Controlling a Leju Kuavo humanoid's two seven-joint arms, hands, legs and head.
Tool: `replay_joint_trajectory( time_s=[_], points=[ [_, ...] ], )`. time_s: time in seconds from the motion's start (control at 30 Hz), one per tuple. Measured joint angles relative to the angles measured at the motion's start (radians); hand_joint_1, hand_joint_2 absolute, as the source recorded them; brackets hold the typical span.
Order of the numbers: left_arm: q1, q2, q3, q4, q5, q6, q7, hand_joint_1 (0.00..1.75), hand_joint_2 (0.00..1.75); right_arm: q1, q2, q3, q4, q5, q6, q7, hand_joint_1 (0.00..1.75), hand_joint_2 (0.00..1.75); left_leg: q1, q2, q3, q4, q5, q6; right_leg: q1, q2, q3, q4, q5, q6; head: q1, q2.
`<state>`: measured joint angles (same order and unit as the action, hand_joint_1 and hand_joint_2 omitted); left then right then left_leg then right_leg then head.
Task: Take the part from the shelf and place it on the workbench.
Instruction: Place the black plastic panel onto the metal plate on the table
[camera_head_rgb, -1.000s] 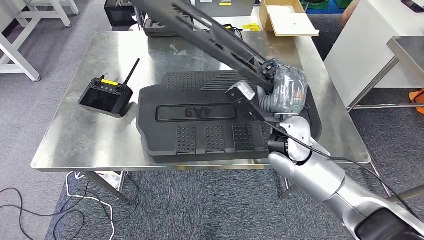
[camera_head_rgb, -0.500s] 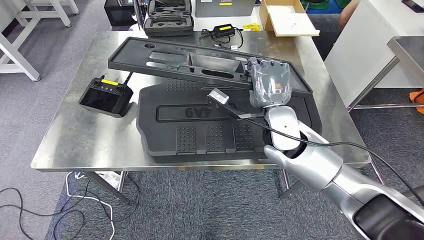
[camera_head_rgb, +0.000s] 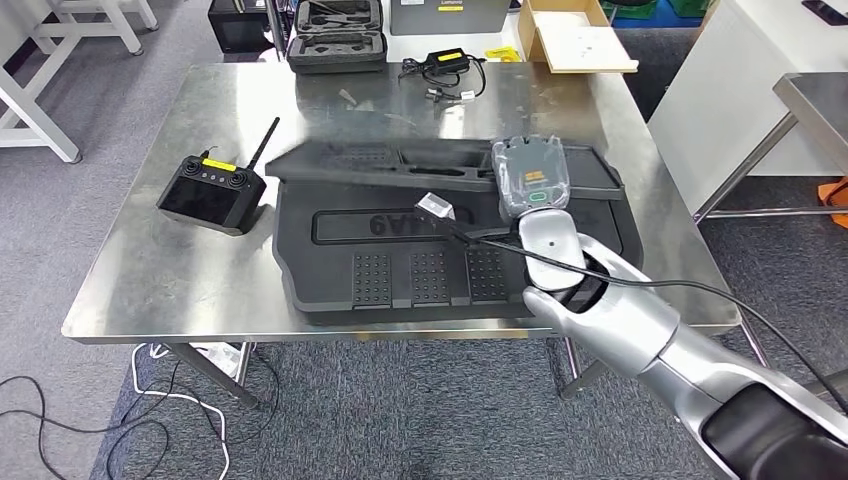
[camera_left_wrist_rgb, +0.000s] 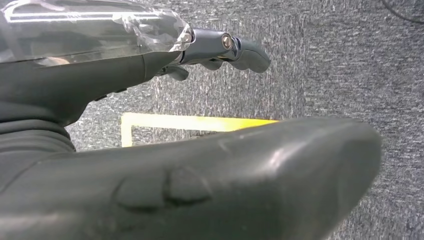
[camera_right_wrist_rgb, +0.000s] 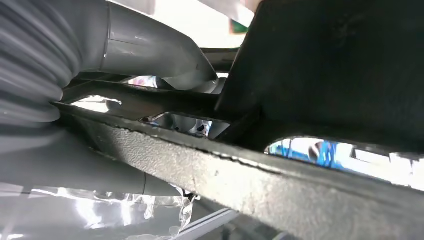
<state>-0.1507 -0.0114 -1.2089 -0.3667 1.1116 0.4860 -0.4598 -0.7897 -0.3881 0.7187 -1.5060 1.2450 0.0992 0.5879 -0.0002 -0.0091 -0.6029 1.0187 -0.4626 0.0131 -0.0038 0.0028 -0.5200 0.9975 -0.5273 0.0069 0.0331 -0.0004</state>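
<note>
Right hand (camera_head_rgb: 534, 176): grips the black part (camera_head_rgb: 400, 160) at its near-right end, fingers closed around it; in the right wrist view a grey thumb (camera_right_wrist_rgb: 150, 45) and the part's edge (camera_right_wrist_rgb: 280, 185) sit together.
Part: blurred in the head view, so probably just above or barely touching the large black ribbed panel (camera_head_rgb: 400, 270) under the hand.
Panel: lies flat on the steel bench (camera_head_rgb: 180, 270).
Left hand (camera_left_wrist_rgb: 220, 45): hangs over grey carpet, fingers open, nothing held as far as shown.
Remote controller (camera_head_rgb: 211, 191): well to the right hand's left, on the bench.
Cardboard box (camera_head_rgb: 570, 38): beyond the hand, off the bench's far edge.
</note>
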Motion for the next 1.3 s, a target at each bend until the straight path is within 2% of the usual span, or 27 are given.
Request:
replay_joint_trajectory(
  time_s=[0.1,0.4,0.63,0.9,1.07,1.3],
  points=[
    [0.0,0.0,0.0,-0.001,0.004,-0.005,0.005,0.0,0.0,-0.014,0.007,-0.001,0.028,-0.047,0.03,0.0,1.75,1.75,0.0,0.0,0.0,0.0,0.0,0.0,0.0,0.0,0.0,0.0,0.0,0.0,0.0,0.0],
    [0.002,0.0,0.0,-0.002,0.021,-0.01,0.007,0.0,0.0,-0.027,0.012,-0.039,0.114,-0.147,-0.034,0.0,1.75,1.75,0.0,0.0,0.0,0.0,0.0,0.0,0.0,0.0,0.0,0.0,0.0,0.0,0.0,0.0],
    [0.003,0.0,0.0,-0.008,0.03,-0.008,0.011,0.0,0.0,-0.006,0.011,-0.124,0.188,-0.093,-0.033,0.0,1.75,1.75,0.0,0.0,0.001,0.0,0.0,0.0,0.0,0.0,0.0,0.0,0.0,0.0,0.0,0.0],
    [0.007,0.004,0.0,-0.019,0.029,-0.011,0.019,0.0,0.0,0.018,0.01,-0.227,0.258,-0.094,-0.046,0.0,1.75,1.75,0.0,0.0,0.001,0.0,0.0,0.0,0.0,0.0,-0.001,-0.001,0.0,0.0,0.001,0.0],
    [0.006,0.004,0.0,-0.023,0.028,-0.015,0.018,0.0,0.0,0.033,0.008,-0.254,0.268,-0.015,-0.084,0.0,1.75,1.75,0.0,0.001,0.001,0.0,0.0,0.0,0.0,0.001,0.0,-0.001,0.0,0.0,0.0,0.0],
    [0.006,0.004,0.0,-0.027,0.028,-0.01,0.018,0.0,0.0,0.048,0.007,-0.267,0.288,0.026,-0.085,0.0,1.75,1.75,0.0,0.001,0.002,0.0,0.0,0.0,0.0,0.001,0.0,0.0,0.0,0.0,-0.001,0.0]
  ],
)
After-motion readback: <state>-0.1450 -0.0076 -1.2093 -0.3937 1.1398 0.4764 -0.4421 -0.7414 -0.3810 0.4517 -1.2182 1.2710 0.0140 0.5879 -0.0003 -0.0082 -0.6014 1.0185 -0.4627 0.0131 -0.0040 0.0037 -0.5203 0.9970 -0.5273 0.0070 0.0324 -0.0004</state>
